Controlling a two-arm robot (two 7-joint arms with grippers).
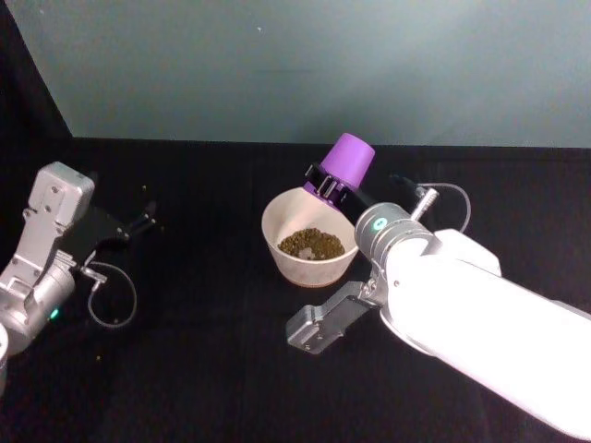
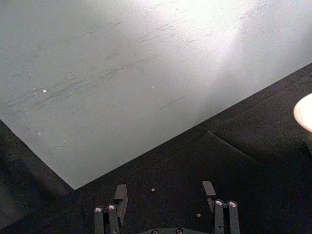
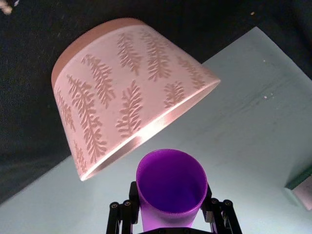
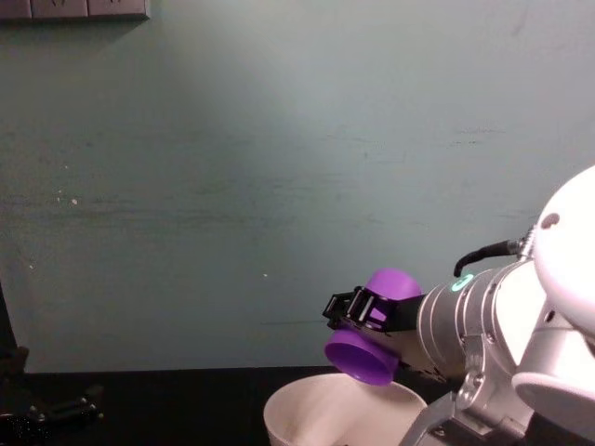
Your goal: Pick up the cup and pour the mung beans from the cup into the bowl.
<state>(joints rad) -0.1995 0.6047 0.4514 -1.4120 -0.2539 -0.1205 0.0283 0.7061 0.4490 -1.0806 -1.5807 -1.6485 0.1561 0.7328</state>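
A: Well, from the head view: right hand (image 1: 328, 185) clenched round the cup (image 1: 349, 157), tipped mouth-down over the far right rim of the bowl (image 1: 309, 269); mung beans (image 1: 311, 244) heaped inside.
B: And the left hand (image 1: 138, 224)?
A: Off at the left above the table (image 1: 203, 360); by its wrist view, fingers (image 2: 121, 192) spread, grasping nothing.
B: Right wrist view?
A: Bare purple inside the cup (image 3: 170, 183), leaf-patterned bowl wall (image 3: 122, 92) close beyond.
B: Chest view?
A: Cup (image 4: 372, 344) tilted just above the bowl's rim (image 4: 316, 409).

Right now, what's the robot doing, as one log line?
right pincer: shut on cup, tipped over bowl | mung beans: in bowl | left pincer: open, parked left
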